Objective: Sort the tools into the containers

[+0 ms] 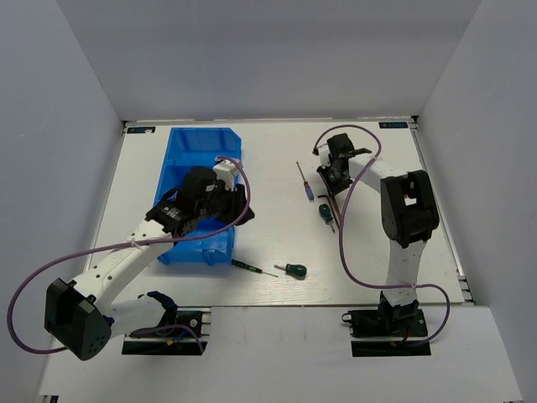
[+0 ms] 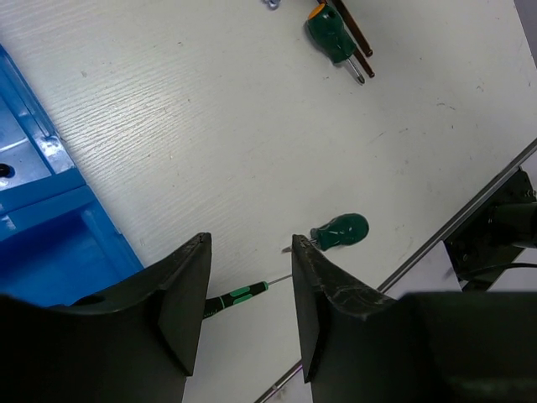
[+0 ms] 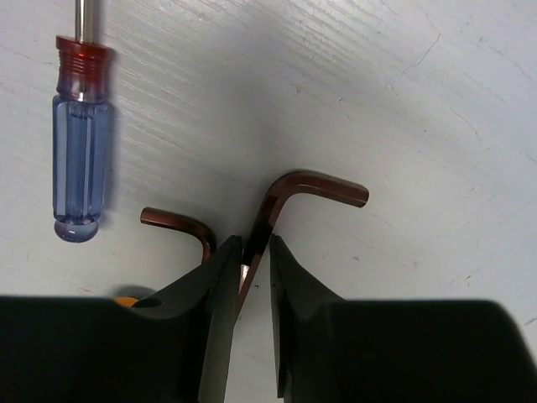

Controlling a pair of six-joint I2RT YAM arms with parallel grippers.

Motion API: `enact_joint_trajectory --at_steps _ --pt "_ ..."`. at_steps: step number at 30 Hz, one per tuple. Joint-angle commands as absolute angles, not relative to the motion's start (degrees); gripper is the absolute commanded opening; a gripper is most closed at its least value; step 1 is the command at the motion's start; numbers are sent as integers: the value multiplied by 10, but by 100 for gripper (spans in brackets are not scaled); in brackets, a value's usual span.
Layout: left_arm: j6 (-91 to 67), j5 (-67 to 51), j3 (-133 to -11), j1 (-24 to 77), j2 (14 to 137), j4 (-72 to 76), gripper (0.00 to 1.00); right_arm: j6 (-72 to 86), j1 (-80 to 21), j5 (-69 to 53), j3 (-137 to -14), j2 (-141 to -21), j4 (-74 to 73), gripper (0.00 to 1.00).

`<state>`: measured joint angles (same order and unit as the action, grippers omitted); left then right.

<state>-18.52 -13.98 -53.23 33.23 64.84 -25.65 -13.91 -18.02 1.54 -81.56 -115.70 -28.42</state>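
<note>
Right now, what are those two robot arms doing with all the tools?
They are sorting tools into the blue bins. The right gripper is part open around one hex key on the table, beside a second hex key and the blue-handled screwdriver. The left gripper is open, hanging by the bins over the slim dark screwdriver, with a green-handled screwdriver close by. Those tools are not yet in a bin.

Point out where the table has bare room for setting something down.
Widest bare patch: the table between the blue bins and the blue-handled screwdriver. Another lies right of the right arm, up to the table edge. Crowded: around the right gripper, part open over a hex key, with a green screwdriver beside it.
</note>
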Motion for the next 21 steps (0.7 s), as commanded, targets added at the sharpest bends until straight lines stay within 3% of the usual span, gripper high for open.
enact_joint_trajectory --at_steps 1,4,5,7,13,21 --pt "-186 -137 -555 335 652 -256 54 -140 -181 8 -823 -1177 -295 26" --pt "-186 -137 -555 335 652 -256 54 -132 -183 -29 -812 -1182 -312 24" --pt "-186 -137 -555 335 652 -256 54 -131 -180 -32 -807 -1183 -314 12" --pt "-186 -137 -555 335 652 -256 54 -131 -177 -38 -807 -1180 -317 0" --pt "-186 -137 -555 335 658 -243 54 -139 -164 -52 -885 -1180 -331 0" --pt "-186 -137 -565 335 652 -233 54 -83 -175 -255 -1081 -1176 -338 0"
